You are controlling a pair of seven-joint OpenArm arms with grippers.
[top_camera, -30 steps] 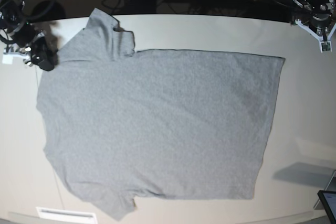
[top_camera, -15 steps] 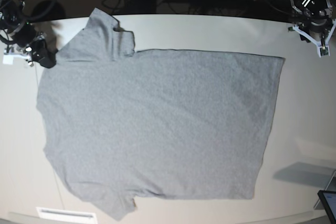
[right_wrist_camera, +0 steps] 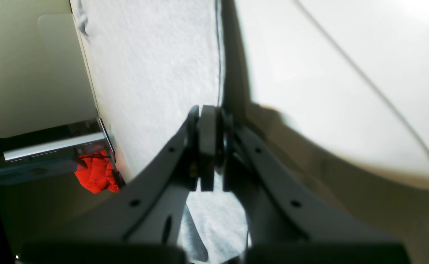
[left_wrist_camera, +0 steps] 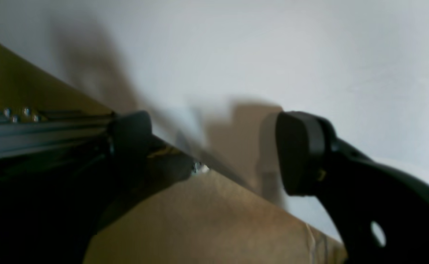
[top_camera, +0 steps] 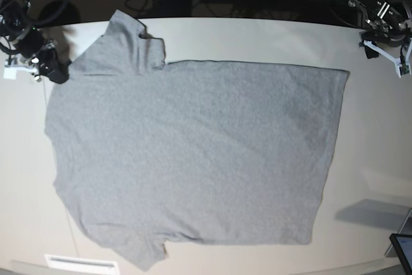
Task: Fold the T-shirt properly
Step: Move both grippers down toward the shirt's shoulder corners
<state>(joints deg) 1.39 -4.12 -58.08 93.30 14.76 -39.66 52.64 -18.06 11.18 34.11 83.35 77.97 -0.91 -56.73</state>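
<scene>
Meanwhile, right hand (right_wrist_camera: 210,146) pinched shut at T-shirt (top_camera: 193,152) edge, left hand (left_wrist_camera: 214,154) spread wide, empty

My right gripper (top_camera: 56,72) is raised with its jaws pressed together, while my left gripper (left_wrist_camera: 214,154) hangs raised, jaws spread wide (nothing between them).

The right tool (right_wrist_camera: 210,146) has its two grey fingers (right_wrist_camera: 207,135) pressed flat together at the edge of the T-shirt (right_wrist_camera: 152,73), with grey cloth showing above and below them. The shirt's dark-stitched hem runs straight up from the fingertips. Pale bench (right_wrist_camera: 328,84) lies to the right. A bright red object (right_wrist_camera: 95,172) sits lower left, too blurred to identify.
</scene>
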